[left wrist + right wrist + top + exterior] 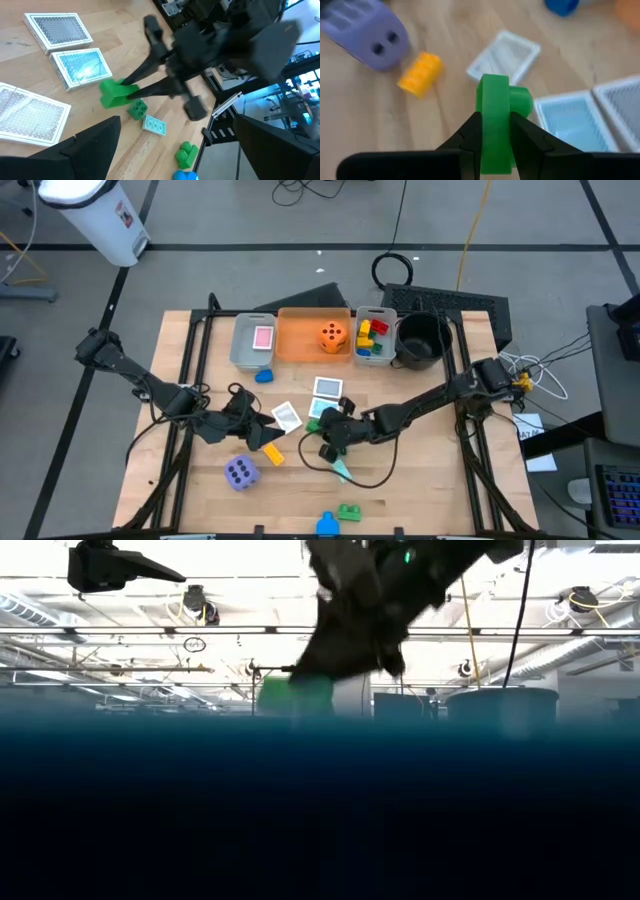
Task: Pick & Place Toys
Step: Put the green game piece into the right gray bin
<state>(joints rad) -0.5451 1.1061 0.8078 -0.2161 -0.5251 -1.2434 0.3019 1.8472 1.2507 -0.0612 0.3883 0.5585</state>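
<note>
Green brick (495,125) fills the right wrist view, pinched upright between the right gripper's (494,134) two dark fingers, its long axis running along them and a stud facing the cards. From above, this gripper (327,442) sits mid-table beside the picture cards (327,388), so the grey bin of bricks (374,338) lies away toward the table's back edge (a clear run, I judge). Outward lie a yellow brick (420,73) and the purple die (241,472). Facing it, the left gripper (262,430) waits spread and empty. No readable writing shows.

Right gripper (495,131) clamped mid-table; left gripper (262,430) gapes beside it.
</note>
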